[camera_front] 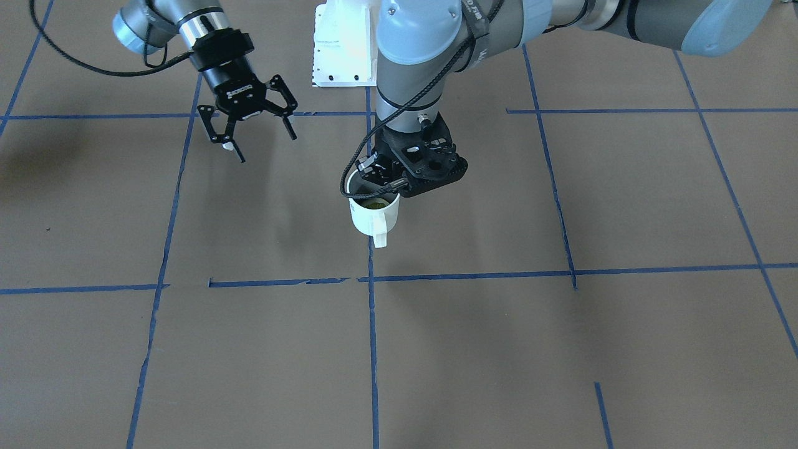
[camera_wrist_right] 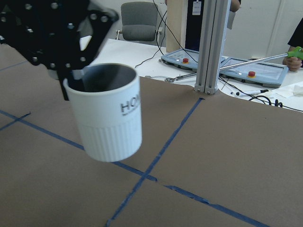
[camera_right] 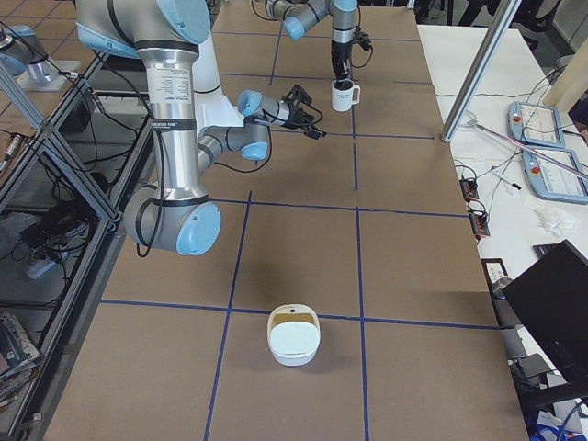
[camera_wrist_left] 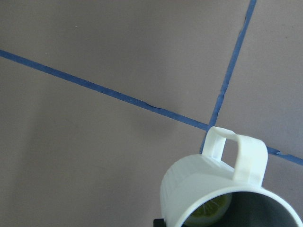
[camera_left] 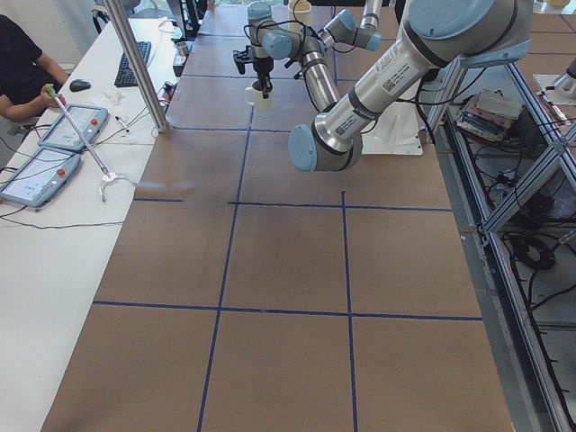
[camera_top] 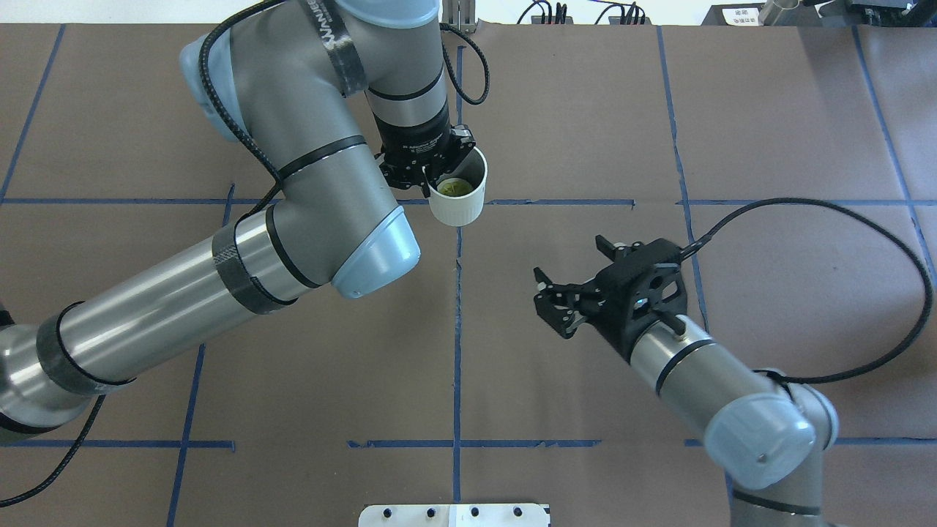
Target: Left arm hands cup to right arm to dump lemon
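Observation:
The left arm's gripper (camera_top: 432, 179), in its bulky black bracket, is shut on the near rim of the white cup (camera_top: 458, 196) and holds it upright well above the table, near the centre tape cross. The lemon (camera_top: 454, 188) lies yellow-green inside the cup. In the front-facing view the cup (camera_front: 373, 217) hangs below the left gripper (camera_front: 369, 178) with its handle towards the camera. The right gripper (camera_top: 567, 265) is open and empty, well above the table, its fingers pointing at the cup from a short distance. The right wrist view shows the cup (camera_wrist_right: 111, 123) with dark lettering.
A white bowl-like container (camera_right: 293, 334) sits on the table well towards the right end. A white mount plate (camera_top: 454, 514) lies at the robot-side edge. An aluminium post (camera_wrist_right: 208, 42) and the operators' desk with pendants (camera_right: 542, 152) stand beyond the far edge.

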Controlling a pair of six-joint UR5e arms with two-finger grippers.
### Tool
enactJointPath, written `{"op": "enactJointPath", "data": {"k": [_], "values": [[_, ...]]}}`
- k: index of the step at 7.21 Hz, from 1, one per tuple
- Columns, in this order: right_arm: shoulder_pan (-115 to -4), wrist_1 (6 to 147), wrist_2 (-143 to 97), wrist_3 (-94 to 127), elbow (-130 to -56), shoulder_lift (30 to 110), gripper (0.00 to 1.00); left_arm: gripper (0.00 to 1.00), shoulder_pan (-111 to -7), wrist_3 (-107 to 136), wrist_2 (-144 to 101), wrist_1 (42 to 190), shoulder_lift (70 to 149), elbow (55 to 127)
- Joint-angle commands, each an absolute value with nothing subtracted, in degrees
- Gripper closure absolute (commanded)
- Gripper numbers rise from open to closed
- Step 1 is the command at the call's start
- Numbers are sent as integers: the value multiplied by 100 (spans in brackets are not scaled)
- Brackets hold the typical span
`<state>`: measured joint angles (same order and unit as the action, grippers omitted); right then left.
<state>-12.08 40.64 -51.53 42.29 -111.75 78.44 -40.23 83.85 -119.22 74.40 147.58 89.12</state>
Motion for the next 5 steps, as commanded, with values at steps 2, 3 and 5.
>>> {"op": "enactJointPath", "data": {"k": [2,3,5], "values": [[-704,4025,-4168,4228,-10539,7059,1,100,-4017,9043,-12690,7374,14950,8886],[-694,4025,-4131,4228,-10538,7032,1,100,-3964,9131,-12709,7374,14950,8921],[-712,4025,-3930,4228,-10529,7005,1,97,-3788,9228,-12665,7357,14889,9148]]}}
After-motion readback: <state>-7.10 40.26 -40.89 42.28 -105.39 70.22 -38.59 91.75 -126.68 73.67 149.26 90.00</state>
